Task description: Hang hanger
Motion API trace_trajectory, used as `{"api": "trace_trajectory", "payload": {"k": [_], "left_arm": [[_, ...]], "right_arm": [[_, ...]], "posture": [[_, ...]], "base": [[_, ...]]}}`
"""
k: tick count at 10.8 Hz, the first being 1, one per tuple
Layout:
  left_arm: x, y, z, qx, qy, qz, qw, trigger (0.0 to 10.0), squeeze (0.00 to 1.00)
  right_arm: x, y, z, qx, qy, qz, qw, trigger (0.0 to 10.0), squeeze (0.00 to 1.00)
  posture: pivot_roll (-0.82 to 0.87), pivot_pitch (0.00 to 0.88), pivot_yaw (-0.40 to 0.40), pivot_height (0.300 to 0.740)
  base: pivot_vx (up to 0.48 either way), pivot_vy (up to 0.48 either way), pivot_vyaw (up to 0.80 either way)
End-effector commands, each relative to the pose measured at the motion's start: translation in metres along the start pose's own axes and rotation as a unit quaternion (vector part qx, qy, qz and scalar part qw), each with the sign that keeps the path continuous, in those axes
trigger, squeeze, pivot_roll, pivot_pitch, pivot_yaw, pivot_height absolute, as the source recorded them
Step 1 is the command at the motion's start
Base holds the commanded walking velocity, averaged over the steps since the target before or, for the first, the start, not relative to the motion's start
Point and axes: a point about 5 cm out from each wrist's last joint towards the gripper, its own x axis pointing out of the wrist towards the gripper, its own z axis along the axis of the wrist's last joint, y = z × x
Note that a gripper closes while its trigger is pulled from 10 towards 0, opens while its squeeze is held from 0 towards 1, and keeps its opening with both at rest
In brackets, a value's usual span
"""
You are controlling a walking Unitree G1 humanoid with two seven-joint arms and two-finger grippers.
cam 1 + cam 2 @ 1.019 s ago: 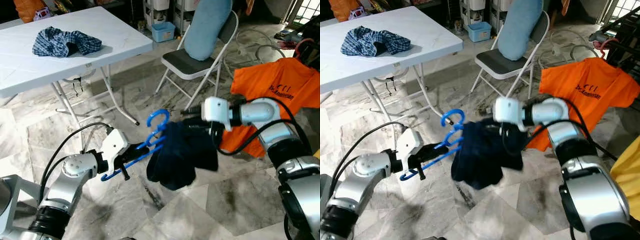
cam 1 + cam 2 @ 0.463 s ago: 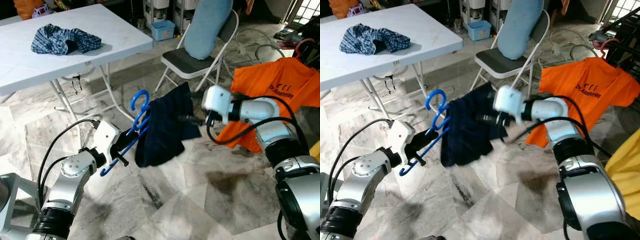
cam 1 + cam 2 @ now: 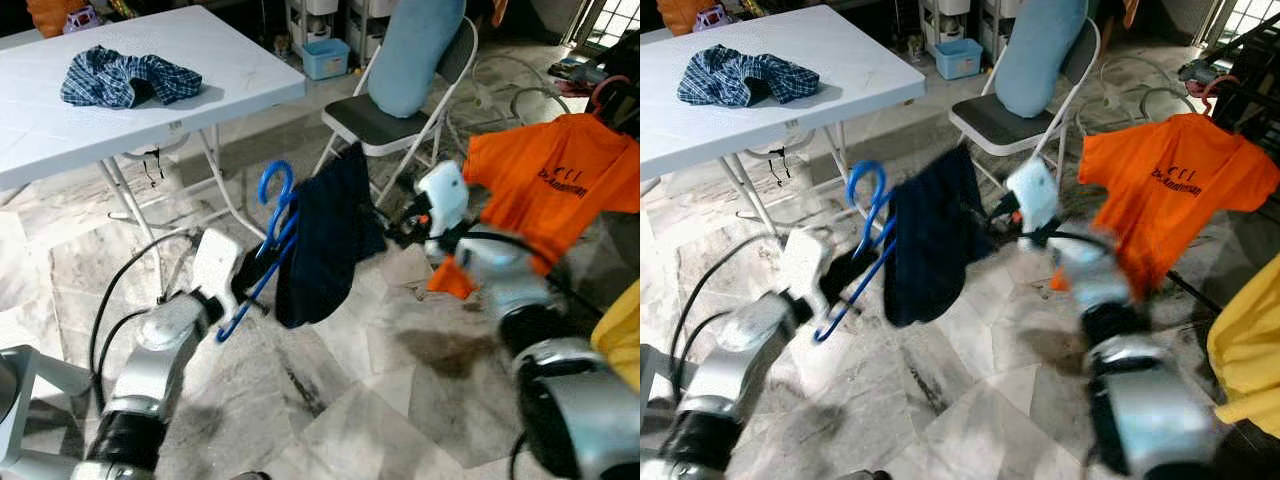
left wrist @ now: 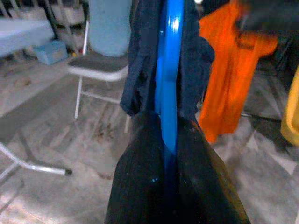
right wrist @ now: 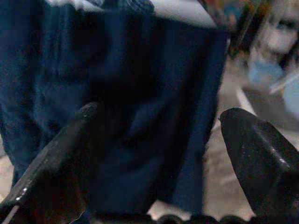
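A blue plastic hanger [image 3: 272, 215] stands nearly upright over the marble floor, its hook at the top. A dark navy garment [image 3: 326, 235] hangs from it. My left gripper [image 3: 243, 277] is shut on the hanger's lower end; in the left wrist view the blue hanger [image 4: 167, 93] runs straight out from between the black fingers [image 4: 140, 186]. My right gripper [image 3: 397, 230], blurred, is just right of the garment. In the right wrist view its fingers [image 5: 56, 158] are spread wide, with the navy garment [image 5: 131, 93] beyond them and nothing held.
An orange T-shirt [image 3: 545, 185] hangs at the right, with a yellow garment [image 3: 622, 335] at the right edge. A folding chair [image 3: 375, 125] with a light-blue cushion [image 3: 410, 50] stands behind. A white table [image 3: 130, 115] at the left carries a plaid cloth [image 3: 125, 80].
My left arm has tilted the hanger up to near vertical. My right gripper has let go of the navy garment and drawn back to the right; the garment now hangs straight down.
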Motion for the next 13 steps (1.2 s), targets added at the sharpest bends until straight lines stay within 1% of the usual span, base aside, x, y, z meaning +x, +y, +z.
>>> {"api": "trace_trajectory", "payload": {"k": [1, 2, 3, 4, 5, 6, 7, 8, 9, 10, 11, 12, 13], "left_arm": [[0.005, 0.000, 0.022, 0.013, -0.042, 0.002, 0.999, 0.0, 0.00], [0.005, -0.001, 0.020, 0.015, -0.039, -0.001, 0.999, 0.0, 0.00], [0.005, -0.002, 0.016, 0.014, -0.034, -0.004, 0.999, 0.0, 0.00], [0.006, -0.004, 0.016, 0.008, -0.032, -0.002, 0.999, 0.0, 0.00], [0.008, -0.007, 0.017, 0.007, -0.030, -0.005, 1.000, 0.0, 0.00], [0.009, -0.008, 0.016, 0.011, -0.025, -0.009, 1.000, 0.0, 0.00], [0.009, -0.009, 0.014, 0.013, -0.020, -0.012, 1.000, 0.0, 0.00], [0.009, -0.008, 0.013, 0.016, -0.017, -0.009, 1.000, 0.0, 0.00], [0.010, -0.008, 0.013, 0.014, -0.015, -0.011, 1.000, 0.0, 0.00], [0.011, -0.012, 0.013, 0.014, -0.016, -0.019, 1.000, 0.0, 0.00], [0.012, -0.014, 0.014, 0.014, -0.018, -0.022, 1.000, 0.0, 0.00], [0.013, -0.017, 0.018, 0.014, -0.024, -0.033, 0.999, 0.0, 0.00], [0.014, -0.018, 0.019, 0.015, -0.025, -0.035, 0.999, 0.0, 0.00]], "right_arm": [[0.000, 0.002, 0.000, 0.024, -0.009, -0.019, 0.999, 10.0, 0.00], [0.001, 0.006, 0.000, 0.010, -0.020, -0.024, 0.999, 10.0, 0.00], [0.003, 0.016, -0.006, 0.083, -0.011, 0.004, 0.996, 10.0, 1.00], [0.002, 0.020, -0.005, 0.058, -0.009, 0.007, 0.998, 10.0, 1.00], [0.001, 0.022, -0.001, 0.081, -0.020, 0.015, 0.996, 10.0, 0.98], [0.001, 0.021, 0.009, 0.088, -0.050, 0.017, 0.995, 10.0, 0.00], [0.000, 0.023, 0.017, 0.088, -0.069, 0.032, 0.993, 10.0, 0.00], [-0.001, 0.027, 0.022, 0.085, -0.076, 0.056, 0.992, 10.0, 0.00], [-0.004, 0.034, 0.026, 0.088, -0.081, 0.089, 0.989, 10.0, 0.00], [-0.006, 0.041, 0.027, 0.087, -0.080, 0.112, 0.987, 10.0, 0.00], [-0.007, 0.046, 0.023, 0.075, -0.073, 0.127, 0.986, 10.0, 0.00], [-0.004, 0.055, 0.017, 0.062, -0.063, 0.129, 0.988, 10.0, 0.00], [-0.001, 0.057, 0.014, 0.058, -0.054, 0.116, 0.990, 10.0, 0.00]], "posture": [[-0.02, 0.099, -0.004, 0.740], [-0.02, 0.098, -0.002, 0.740], [-0.03, 0.097, -0.001, 0.740], [-0.03, 0.097, -0.001, 0.740], [-0.03, 0.097, -0.001, 0.740], [-0.03, 0.094, -0.001, 0.740], [-0.03, 0.094, 0.000, 0.740], [-0.03, 0.095, -0.001, 0.740], [-0.03, 0.097, -0.001, 0.740], [-0.03, 0.096, -0.002, 0.740], [-0.03, 0.096, -0.003, 0.740], [-0.03, 0.095, -0.003, 0.740], [-0.03, 0.094, -0.003, 0.740]], "base": [[0.000, 0.000, 0.00], [0.000, 0.000, 0.00], [0.000, 0.000, 0.00], [0.000, 0.000, 0.00], [0.000, 0.000, 0.00], [0.000, 0.000, 0.00], [0.000, 0.000, 0.00], [0.000, 0.000, 0.00], [0.000, 0.000, 0.00], [0.000, 0.000, 0.00], [0.000, 0.000, 0.00], [0.000, 0.000, 0.00], [0.000, 0.000, 0.00]]}}
